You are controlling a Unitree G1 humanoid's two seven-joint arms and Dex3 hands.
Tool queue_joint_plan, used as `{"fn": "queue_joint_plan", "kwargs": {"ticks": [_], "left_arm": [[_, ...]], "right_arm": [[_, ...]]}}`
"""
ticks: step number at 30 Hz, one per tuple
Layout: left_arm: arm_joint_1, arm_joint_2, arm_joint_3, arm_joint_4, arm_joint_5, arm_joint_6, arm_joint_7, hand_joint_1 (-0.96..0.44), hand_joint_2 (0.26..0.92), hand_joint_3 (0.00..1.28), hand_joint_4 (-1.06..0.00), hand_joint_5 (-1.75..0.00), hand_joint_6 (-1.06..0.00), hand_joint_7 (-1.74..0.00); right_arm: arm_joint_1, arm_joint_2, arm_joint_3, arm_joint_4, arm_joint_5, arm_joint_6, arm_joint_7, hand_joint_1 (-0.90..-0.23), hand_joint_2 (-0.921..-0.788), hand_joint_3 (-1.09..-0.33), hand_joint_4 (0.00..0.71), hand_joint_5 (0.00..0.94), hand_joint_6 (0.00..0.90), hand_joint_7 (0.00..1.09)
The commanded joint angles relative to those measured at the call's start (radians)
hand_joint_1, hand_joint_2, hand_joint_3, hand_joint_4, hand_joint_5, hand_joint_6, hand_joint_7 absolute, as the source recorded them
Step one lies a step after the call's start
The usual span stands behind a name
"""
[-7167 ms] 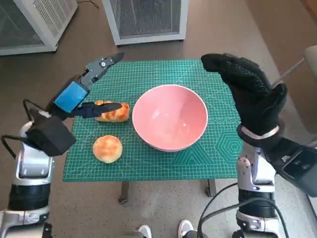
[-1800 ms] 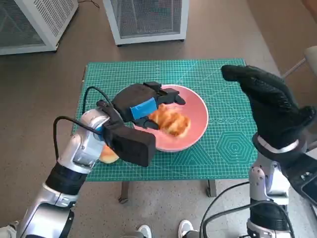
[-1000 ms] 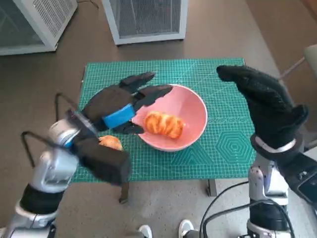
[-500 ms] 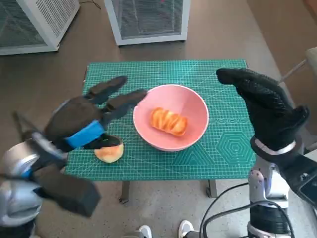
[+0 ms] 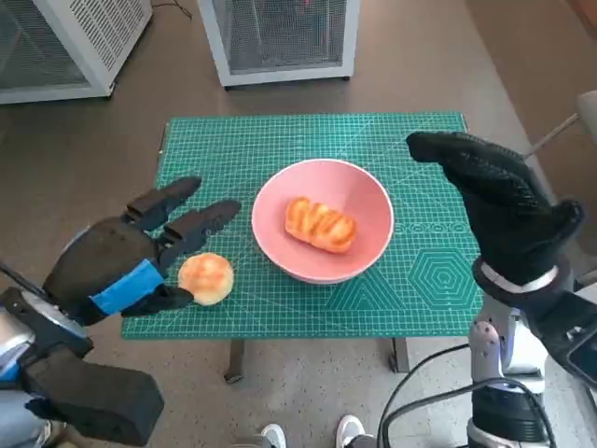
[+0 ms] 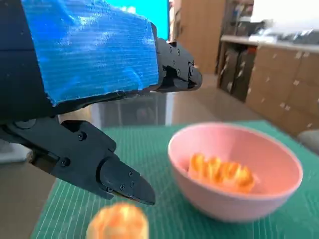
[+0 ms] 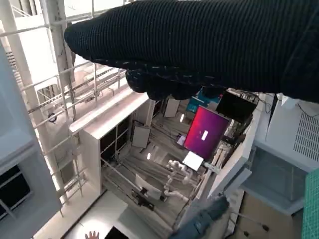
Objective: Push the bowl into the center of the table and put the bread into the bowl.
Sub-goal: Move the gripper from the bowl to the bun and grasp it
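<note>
From the head view, we see the pink bowl sitting about mid-table on the green cutting mat, with the long glazed bread lying inside it. A second, round bun rests on the mat beside the bowl, just off the fingertips of our left hand. That hand holds nothing, its fingers spread and pointing toward the bowl. Our right hand is raised beside the bowl's far side, fingers extended and together, grasping nothing.

In the left wrist view, the left hand is empty, with its fingers apart above the round bun. The bowl stands well clear of them, the bread settled low against its inner wall.

The right wrist view shows only the glove and a room turned on its side; neither bowl nor bread appears there.

We judge the bread to be light, soft and easily dented, its glaze perhaps a little slick, so a loose hold across its middle would suit it. The bowl looks rigid and smooth, likely to slide on the mat when nudged at its wall.
</note>
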Motion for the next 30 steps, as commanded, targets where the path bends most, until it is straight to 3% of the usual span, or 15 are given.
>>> {"fn": "queue_joint_plan", "kwargs": {"ticks": [1,14,30], "left_arm": [[0.041,-0.013,-0.013,0.022,0.014,-0.002,0.023,-0.33,0.763,0.00,-0.19,-0.01,-0.31,-0.09],[0.040,-0.064,-0.136,0.202,0.091,-0.012,0.101,-0.31,0.778,0.00,-0.22,-0.01,-0.35,-0.05],[-0.107,-0.125,-0.291,0.572,0.150,0.010,0.146,-0.20,0.795,0.01,-0.26,0.00,-0.35,-0.02]], "right_arm": [[0.017,-0.008,-0.002,-0.004,0.010,0.019,0.011,-0.504,-0.921,-0.481,0.387,0.000,0.113,0.54],[0.016,-0.018,-0.010,-0.002,0.011,0.020,0.019,-0.505,-0.921,-0.487,0.386,0.000,0.109,0.54],[0.011,-0.028,-0.020,0.000,0.009,0.016,0.017,-0.505,-0.921,-0.486,0.387,0.001,0.106,0.55]]}}
